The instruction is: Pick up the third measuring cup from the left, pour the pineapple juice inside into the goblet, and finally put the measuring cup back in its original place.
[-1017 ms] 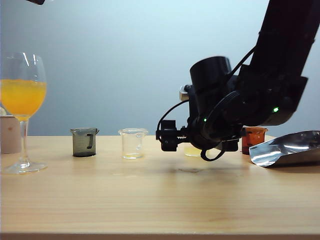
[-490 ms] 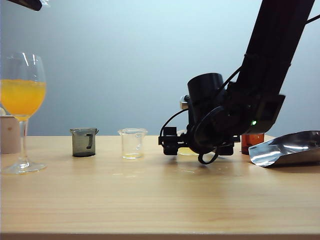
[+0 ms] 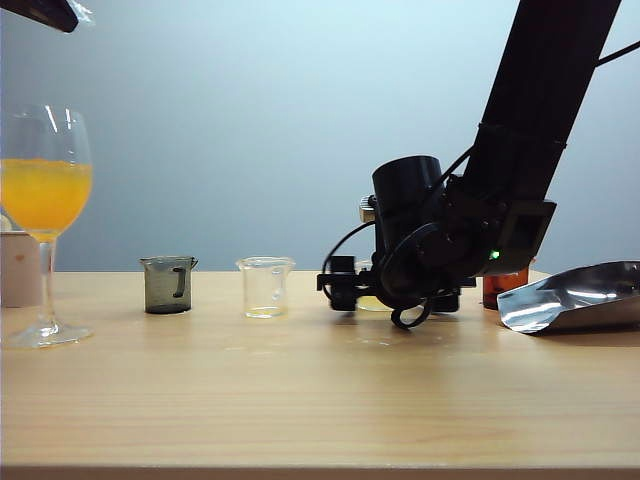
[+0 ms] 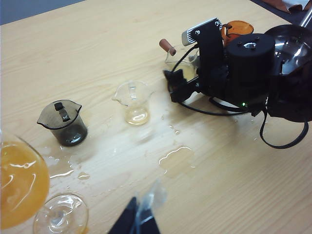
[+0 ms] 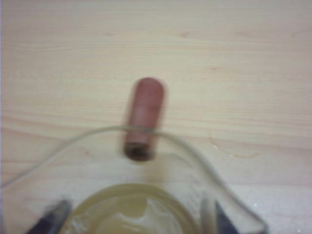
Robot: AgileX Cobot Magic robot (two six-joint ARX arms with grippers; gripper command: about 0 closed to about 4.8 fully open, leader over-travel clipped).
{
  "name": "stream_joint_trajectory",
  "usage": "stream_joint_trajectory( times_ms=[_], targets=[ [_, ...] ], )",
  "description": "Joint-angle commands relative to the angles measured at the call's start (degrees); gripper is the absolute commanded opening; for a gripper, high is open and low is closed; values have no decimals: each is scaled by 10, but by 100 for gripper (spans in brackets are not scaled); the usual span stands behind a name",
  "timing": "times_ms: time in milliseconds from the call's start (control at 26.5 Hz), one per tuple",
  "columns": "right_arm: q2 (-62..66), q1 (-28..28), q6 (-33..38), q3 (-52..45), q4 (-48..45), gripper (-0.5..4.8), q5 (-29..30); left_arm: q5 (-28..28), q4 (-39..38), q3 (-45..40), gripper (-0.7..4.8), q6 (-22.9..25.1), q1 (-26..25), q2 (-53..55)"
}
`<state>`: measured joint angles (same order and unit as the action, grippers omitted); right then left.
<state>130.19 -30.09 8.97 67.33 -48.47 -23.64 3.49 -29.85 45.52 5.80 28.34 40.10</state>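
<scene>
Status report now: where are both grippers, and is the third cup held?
Right gripper open, fingers either side of third measuring cup, not lifted. Left gripper high, near goblet. Spilled puddle on table.

Matt wood table point(image 3: 300, 400) (wet patches); clear plastic third measuring cup point(image 5: 146, 204).

Table-level side view; two wrist close-ups.

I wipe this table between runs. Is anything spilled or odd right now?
Yes. Clear puddles and droplets lie on the wooden table between the goblet, the dark cup and the clear cup. The cups stand upright.
</scene>
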Motion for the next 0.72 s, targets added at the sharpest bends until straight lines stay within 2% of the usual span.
stream_joint_trajectory(
  times_ms=[38, 188, 377, 452, 565, 640, 678, 716],
  targets=[
    [0, 0, -2, 1, 2, 204, 15, 1, 3, 1, -5, 2, 0, -1],
    [-2, 0, -2, 1, 1, 201, 15, -12, 3, 2, -5, 2, 0, -3],
    [-47, -1, -22, 1, 6, 202, 35, -92, -1, 14, -5, 2, 0, -35],
    [-104, -1, -31, 1, 40, 202, 73, -145, -3, 38, -5, 14, 0, -55],
    [-168, -1, -35, 1, 104, 202, 115, -153, -27, 68, -5, 38, 0, -60],
    [-200, -1, -35, 1, 134, 202, 155, -162, -42, 80, -5, 21, -1, -62],
    [-231, -1, -50, 1, 167, 202, 210, -181, -52, 87, -5, -6, -2, -69],
    [-259, -4, -82, 1, 193, 201, 240, -183, -62, 88, -5, -2, -3, -78]
  ],
)
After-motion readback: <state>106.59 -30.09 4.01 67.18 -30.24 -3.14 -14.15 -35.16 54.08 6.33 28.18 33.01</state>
